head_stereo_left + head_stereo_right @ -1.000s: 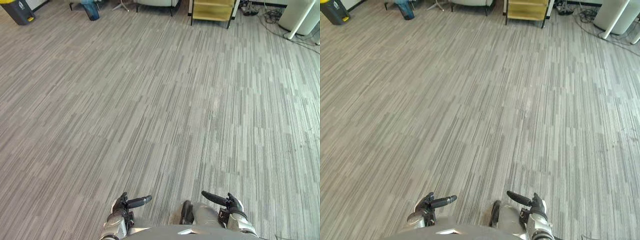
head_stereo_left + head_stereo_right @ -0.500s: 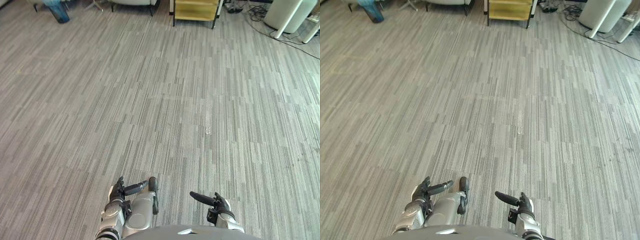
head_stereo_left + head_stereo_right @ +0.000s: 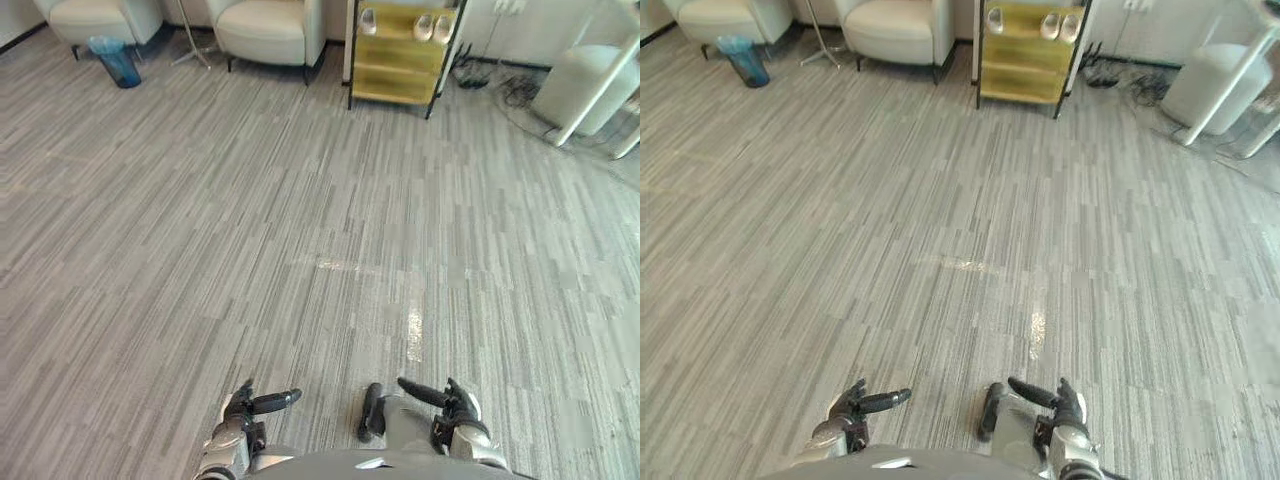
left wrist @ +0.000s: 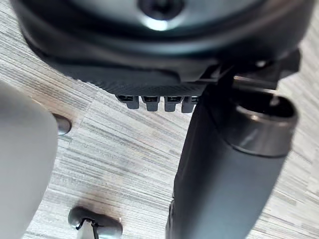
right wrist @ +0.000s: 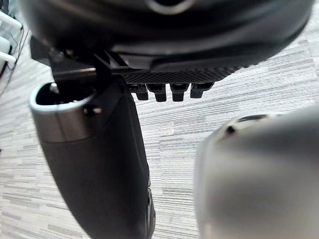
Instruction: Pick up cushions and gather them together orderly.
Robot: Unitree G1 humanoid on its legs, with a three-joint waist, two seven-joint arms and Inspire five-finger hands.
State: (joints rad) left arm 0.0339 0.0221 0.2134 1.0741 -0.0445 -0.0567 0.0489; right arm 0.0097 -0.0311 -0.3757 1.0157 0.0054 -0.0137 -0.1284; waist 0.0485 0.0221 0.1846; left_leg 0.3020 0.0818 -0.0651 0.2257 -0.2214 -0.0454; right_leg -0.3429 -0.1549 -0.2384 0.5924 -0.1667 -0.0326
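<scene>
Both hands hang low near my body over grey striped carpet. My left hand (image 3: 242, 408) is open, its thumb pointing inward, and holds nothing; its wrist view has the thumb (image 4: 224, 174) large over bare carpet. My right hand (image 3: 455, 404) mirrors it, open and holding nothing, with its thumb (image 5: 94, 164) over carpet too. Far ahead stand two cream armchairs with padded seats, one (image 3: 265, 25) beside a yellow shelf and one (image 3: 95, 15) further left.
A yellow shelf unit (image 3: 405, 50) holding shoes stands at the far wall. A blue bin (image 3: 118, 62) sits by the left armchair, with a thin stand (image 3: 190, 45) between the chairs. White furniture legs (image 3: 590, 90) and cables (image 3: 500, 85) are at the far right.
The whole picture has shifted, so the camera moved: the armchairs and shelf now show more fully at the far end. Both hands keep the same low, open pose.
</scene>
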